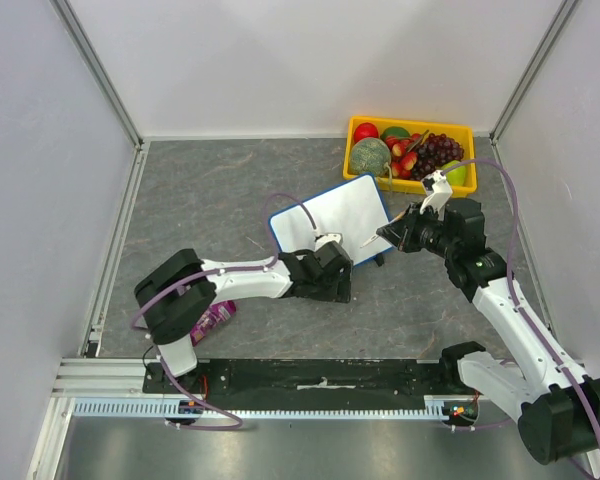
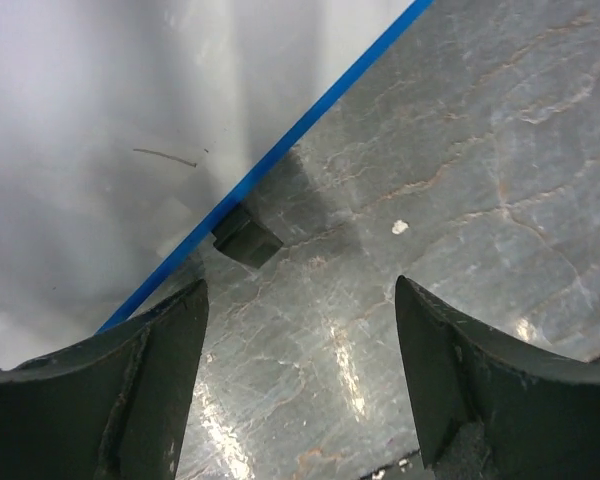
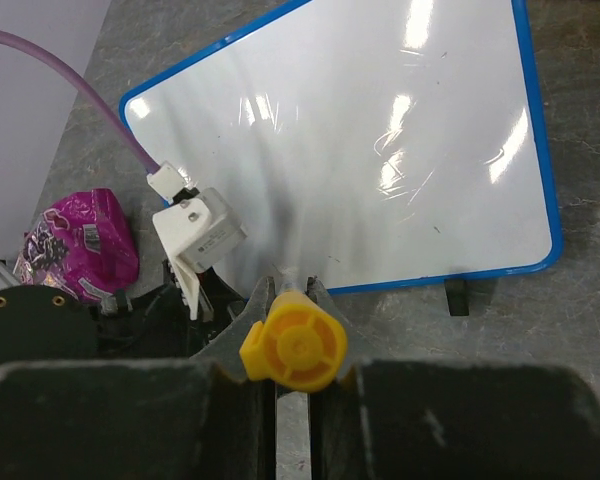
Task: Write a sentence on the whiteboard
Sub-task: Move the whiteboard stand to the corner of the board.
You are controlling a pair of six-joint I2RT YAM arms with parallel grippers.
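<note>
The whiteboard (image 1: 330,213), white with a blue frame, lies tilted at mid-table. It also shows in the right wrist view (image 3: 360,130). Its face is blank and no orange sentence shows on it. My right gripper (image 1: 388,234) is shut on a marker (image 3: 293,343) with a yellow end cap. The marker's tip points down and left over the board's near part. My left gripper (image 1: 338,264) is open and empty, low over the table at the board's near edge. In the left wrist view (image 2: 300,290) the blue frame (image 2: 310,115) and a black foot (image 2: 245,238) lie just ahead.
A yellow tray (image 1: 460,130) of toy fruit stands behind the board at the back right. A purple snack bag (image 1: 212,320) lies near the left arm's base and also shows in the right wrist view (image 3: 75,245). White walls enclose the table.
</note>
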